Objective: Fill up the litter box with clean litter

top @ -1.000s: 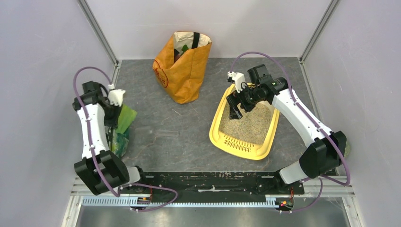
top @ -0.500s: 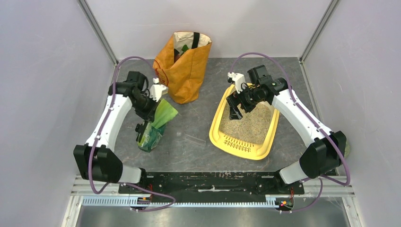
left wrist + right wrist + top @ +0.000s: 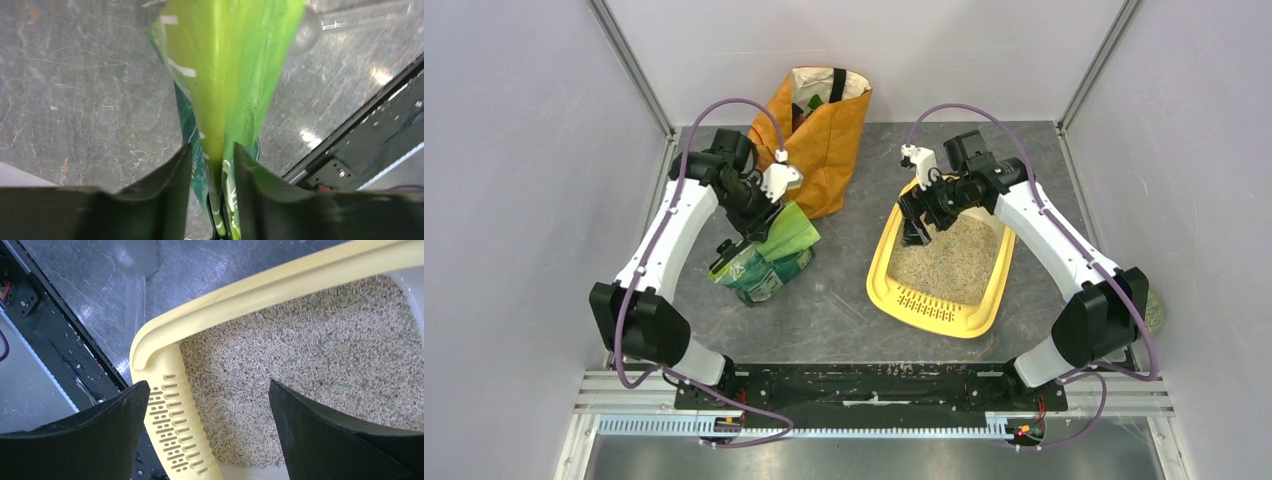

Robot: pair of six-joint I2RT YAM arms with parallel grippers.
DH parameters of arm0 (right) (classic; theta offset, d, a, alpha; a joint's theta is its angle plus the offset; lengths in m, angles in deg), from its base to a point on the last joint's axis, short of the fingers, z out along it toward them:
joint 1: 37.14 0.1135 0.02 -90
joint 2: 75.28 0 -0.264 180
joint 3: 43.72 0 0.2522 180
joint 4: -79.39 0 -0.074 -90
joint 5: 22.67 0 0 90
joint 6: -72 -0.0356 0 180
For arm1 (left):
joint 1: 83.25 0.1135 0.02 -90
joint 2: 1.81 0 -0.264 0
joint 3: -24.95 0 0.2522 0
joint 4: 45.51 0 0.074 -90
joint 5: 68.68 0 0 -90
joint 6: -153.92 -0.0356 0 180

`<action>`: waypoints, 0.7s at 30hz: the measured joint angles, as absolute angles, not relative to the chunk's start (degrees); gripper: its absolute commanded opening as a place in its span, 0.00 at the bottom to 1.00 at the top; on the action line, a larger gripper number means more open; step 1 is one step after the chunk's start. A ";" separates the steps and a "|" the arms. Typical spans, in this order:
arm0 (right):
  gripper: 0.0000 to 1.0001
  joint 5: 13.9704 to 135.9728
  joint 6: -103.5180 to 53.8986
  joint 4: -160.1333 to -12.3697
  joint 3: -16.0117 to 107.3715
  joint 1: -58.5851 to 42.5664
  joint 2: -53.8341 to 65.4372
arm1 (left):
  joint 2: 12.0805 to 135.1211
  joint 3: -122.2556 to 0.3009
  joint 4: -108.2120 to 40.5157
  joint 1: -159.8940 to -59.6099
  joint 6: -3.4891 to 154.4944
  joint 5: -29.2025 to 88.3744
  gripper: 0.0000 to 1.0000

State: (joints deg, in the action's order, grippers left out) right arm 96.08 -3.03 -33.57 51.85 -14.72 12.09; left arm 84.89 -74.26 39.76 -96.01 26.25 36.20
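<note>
shallow yellow plastic litter box (image 3: 879, 285), 3 o'clock on the bench (image 3: 844, 305), holds a bed of beige litter granules (image 3: 949, 262) (filling looks done); right end effector (image 3: 209, 385) gapes wide above it. left end effector (image 3: 211, 150) sits narrow astride the green printed bag (image 3: 759, 272) at 9 o'clock, grip unclear.

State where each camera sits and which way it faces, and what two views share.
Top external: above and behind the bases, facing down on the table, both arms whole, left gripper and right gripper included.
Left wrist: on the left arm, facing down the green bag, its fingers flanking the fold.
Right wrist: above the litter box, facing down into the litter, open fingers at the bottom.
Shared: top external and right wrist both show the litter box.
</note>
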 measured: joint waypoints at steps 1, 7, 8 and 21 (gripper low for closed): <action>0.97 96.37 -2.99 -33.88 52.24 -14.72 12.49 | 84.89 -75.04 39.78 -95.77 26.01 36.18 0.75; 0.96 98.07 -3.03 -34.97 57.68 -14.04 16.12 | 83.62 -80.09 39.65 -91.63 26.27 38.12 0.80; 0.95 98.44 -3.27 -35.23 59.25 -13.69 17.10 | 82.68 -80.29 39.65 -90.83 26.38 38.45 0.80; 0.95 100.39 -9.04 -37.11 63.82 -9.61 20.36 | 85.72 -86.65 40.98 -95.20 26.38 37.33 0.77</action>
State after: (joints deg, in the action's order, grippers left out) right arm 100.39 -9.04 -37.11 63.82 -9.61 20.36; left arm 85.72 -86.65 40.98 -95.20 26.38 37.33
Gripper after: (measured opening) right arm 0.956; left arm 0.794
